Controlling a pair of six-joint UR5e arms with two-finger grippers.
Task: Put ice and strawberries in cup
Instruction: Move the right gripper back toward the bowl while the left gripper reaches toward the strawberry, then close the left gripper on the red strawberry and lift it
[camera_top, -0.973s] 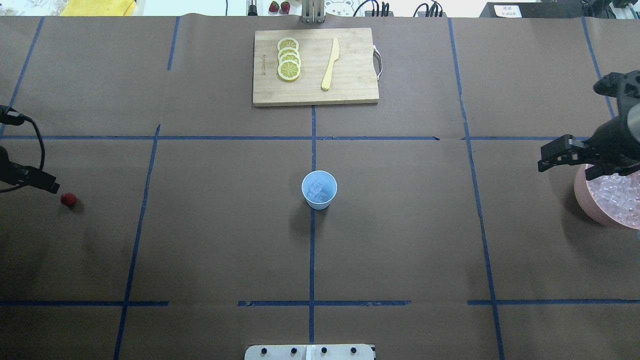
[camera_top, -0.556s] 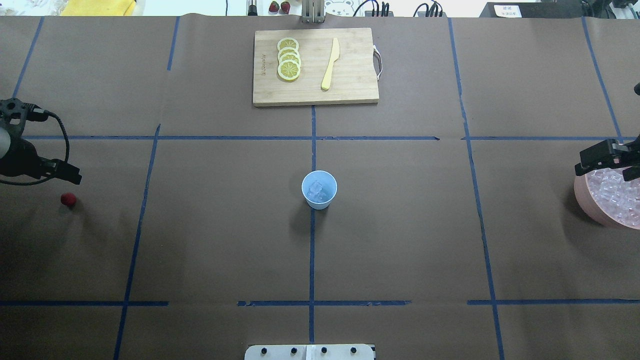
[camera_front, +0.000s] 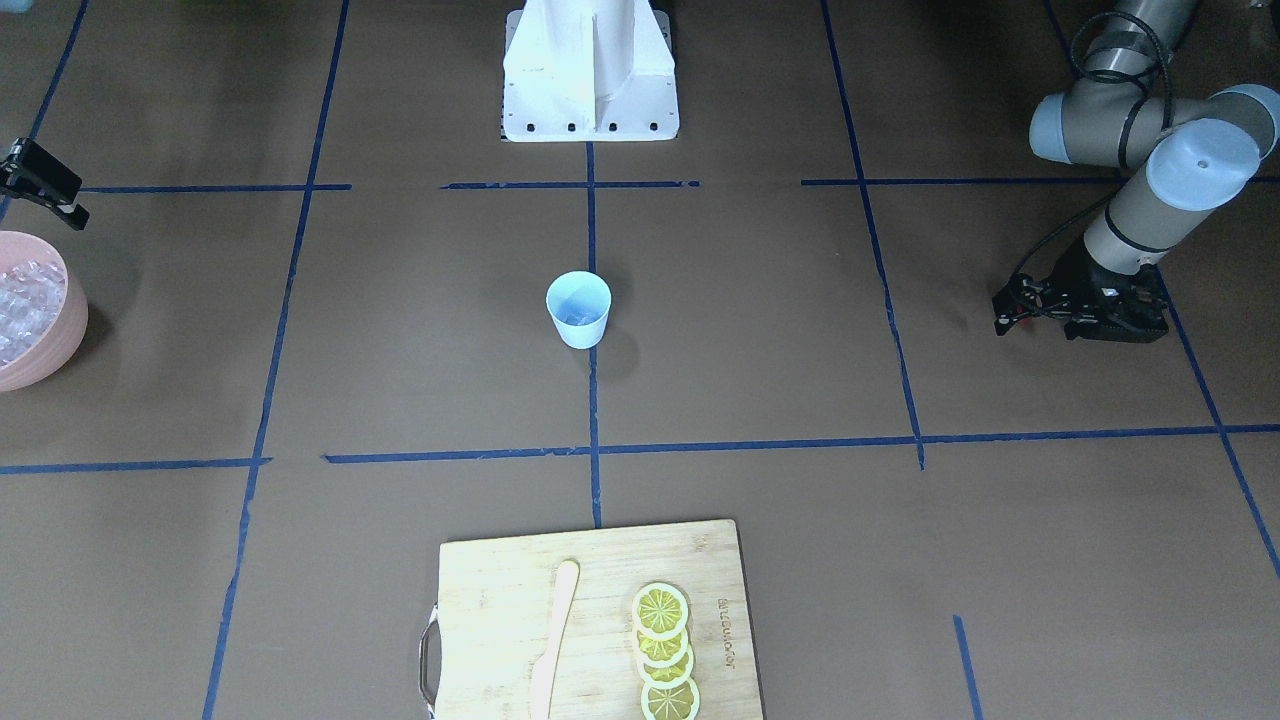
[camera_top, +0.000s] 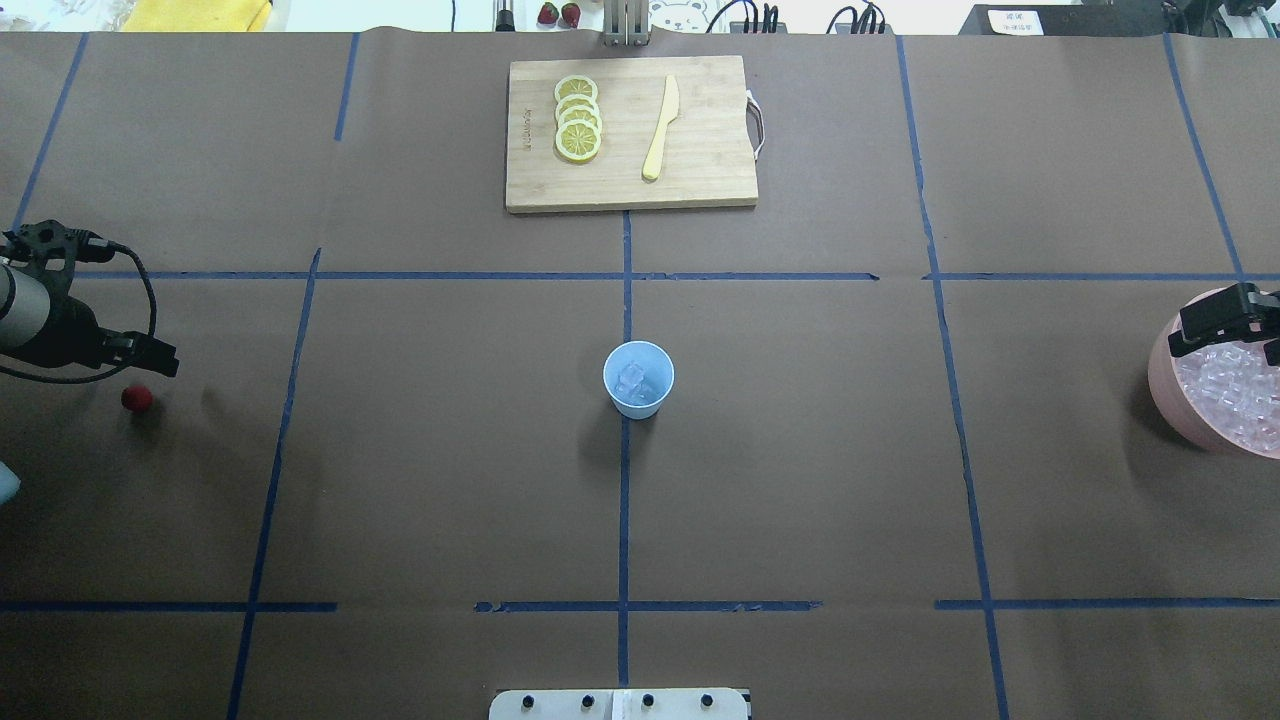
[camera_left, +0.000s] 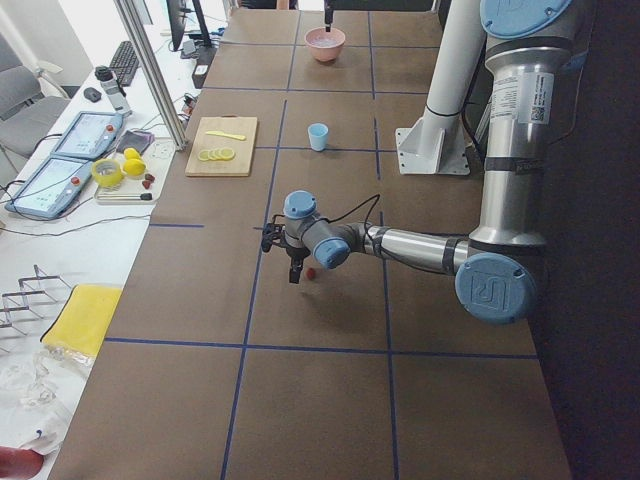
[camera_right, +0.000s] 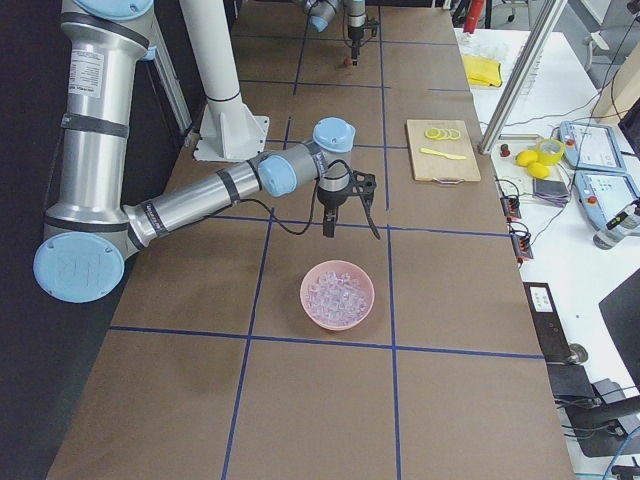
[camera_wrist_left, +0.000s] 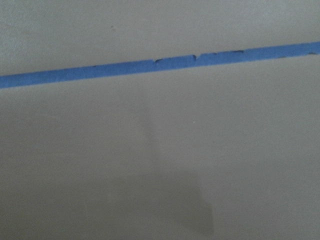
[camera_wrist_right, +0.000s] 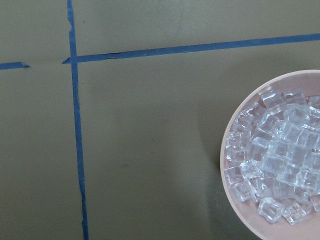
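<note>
Both the left gripper (camera_top: 160, 358), near the small red strawberry (camera_top: 136, 398) at far left, and the right gripper (camera_top: 1200, 325) are open. The light-blue plastic cup (camera_top: 640, 398), mid-frame, holds clear ice cubes (camera_top: 632, 377).

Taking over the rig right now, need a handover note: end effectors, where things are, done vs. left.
Left end effector: low over the table, right beside the strawberry, not on it; open.
Right end effector: open, nothing seen in it, up by the edge of the pink bowl, which holds the heap of ice.
Cup: upright mid-table, with a few ice cubes inside.
Done: ice is in the cup.
Left: grasp the strawberry, carry it to the cup, drop it in.
</note>
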